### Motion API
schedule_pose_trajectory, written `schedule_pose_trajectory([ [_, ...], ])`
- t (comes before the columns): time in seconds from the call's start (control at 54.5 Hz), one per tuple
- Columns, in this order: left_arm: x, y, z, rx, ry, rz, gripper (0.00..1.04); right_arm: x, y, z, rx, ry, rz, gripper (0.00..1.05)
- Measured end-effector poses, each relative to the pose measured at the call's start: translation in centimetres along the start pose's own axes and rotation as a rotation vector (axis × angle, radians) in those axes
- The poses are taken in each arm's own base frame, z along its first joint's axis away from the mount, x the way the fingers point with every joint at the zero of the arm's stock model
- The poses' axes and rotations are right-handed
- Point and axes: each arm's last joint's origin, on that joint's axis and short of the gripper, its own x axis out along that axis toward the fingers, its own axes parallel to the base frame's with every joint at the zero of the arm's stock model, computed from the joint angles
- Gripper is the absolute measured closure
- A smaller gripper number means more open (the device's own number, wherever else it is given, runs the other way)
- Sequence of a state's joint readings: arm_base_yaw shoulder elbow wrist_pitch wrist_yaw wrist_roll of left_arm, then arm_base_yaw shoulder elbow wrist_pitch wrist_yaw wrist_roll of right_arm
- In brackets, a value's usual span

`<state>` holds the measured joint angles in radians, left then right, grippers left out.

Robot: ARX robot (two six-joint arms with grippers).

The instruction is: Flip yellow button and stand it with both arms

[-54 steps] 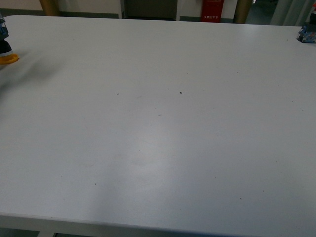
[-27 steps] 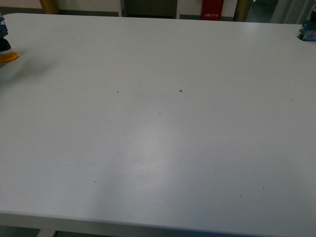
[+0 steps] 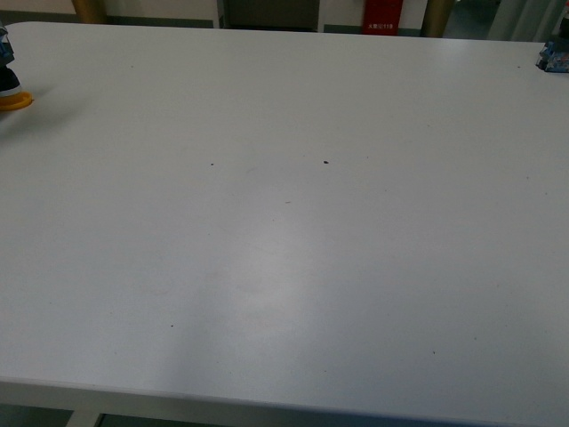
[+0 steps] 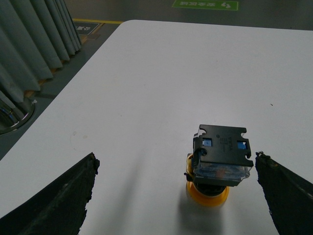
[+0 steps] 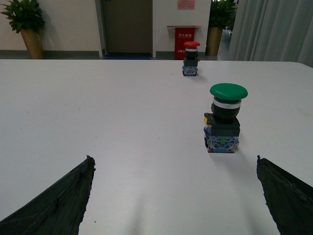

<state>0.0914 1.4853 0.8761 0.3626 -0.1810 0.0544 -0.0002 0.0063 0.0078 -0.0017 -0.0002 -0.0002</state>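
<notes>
White table (image 3: pixel 284 267), yellow button (image 4: pixel 219 164) cap-down.

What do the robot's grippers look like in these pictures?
Only the finger ends show. The left gripper and right gripper each have two black, wedge-shaped fingers with a rough, matte surface and slightly ragged edges. No cables or markings are visible, and the front view shows neither arm.
</notes>
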Motion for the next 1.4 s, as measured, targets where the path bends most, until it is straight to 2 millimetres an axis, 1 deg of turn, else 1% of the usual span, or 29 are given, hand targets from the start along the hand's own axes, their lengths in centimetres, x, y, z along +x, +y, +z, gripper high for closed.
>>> schedule_pose_trajectory([
  [0.147,0.6,-0.3,0.0,0.0,-0.002,-0.01,0.07,0.0,0.0,0.0,0.0,0.0,0.0,0.07],
  [0.422,2.8,-1.4,-0.4,0.002,0.003,-0.042,0.07,0.0,0.0,0.0,0.0,0.0,0.0,0.07],
  [0.588,4.0,-1.9,-1.1,-0.004,0.017,-0.051,0.07,0.0,0.0,0.0,0.0,0.0,0.0,0.07],
  [0.771,4.7,-2.2,-1.3,-0.016,0.025,-0.052,0.07,0.0,0.0,0.0,0.0,0.0,0.0,0.07],
  [0.863,4.9,-2.3,-1.2,-0.018,0.022,-0.041,0.17,0.0,0.0,0.0,0.0,0.0,0.0,0.07],
  [0.955,5.0,-2.4,-1.1,-0.02,0.012,-0.034,0.3,0.0,0.0,0.0,0.0,0.0,0.0,0.07],
  [0.973,5.1,-2.4,-1.1,-0.022,0.011,-0.034,0.33,0.0,0.0,0.0,0.0,0.0,0.0,0.07],
  [1.028,5.4,-2.3,-1.0,-0.024,0.007,-0.035,0.39,0.0,0.0,0.0,0.0,0.0,0.0,0.07],
  [1.047,5.6,-2.3,-0.8,-0.025,0.001,-0.037,0.42,0.0,0.0,0.0,0.0,0.0,0.0,0.07],
  [1.139,5.9,-2.4,-0.7,-0.028,-0.01,-0.036,0.53,0.0,0.0,0.0,0.0,0.0,0.0,0.07],
  [1.212,6.2,-2.4,-0.8,-0.029,-0.009,-0.037,0.66,0.0,0.0,0.0,0.0,0.0,0.0,0.07],
  [1.249,6.2,-2.3,-0.8,-0.03,-0.011,-0.036,0.68,0.0,0.0,0.0,0.0,0.0,0.0,0.07],
  [1.396,6.3,-2.2,-0.8,-0.036,-0.02,-0.038,0.7,0.0,0.0,0.0,0.0,0.0,0.0,0.07],
])
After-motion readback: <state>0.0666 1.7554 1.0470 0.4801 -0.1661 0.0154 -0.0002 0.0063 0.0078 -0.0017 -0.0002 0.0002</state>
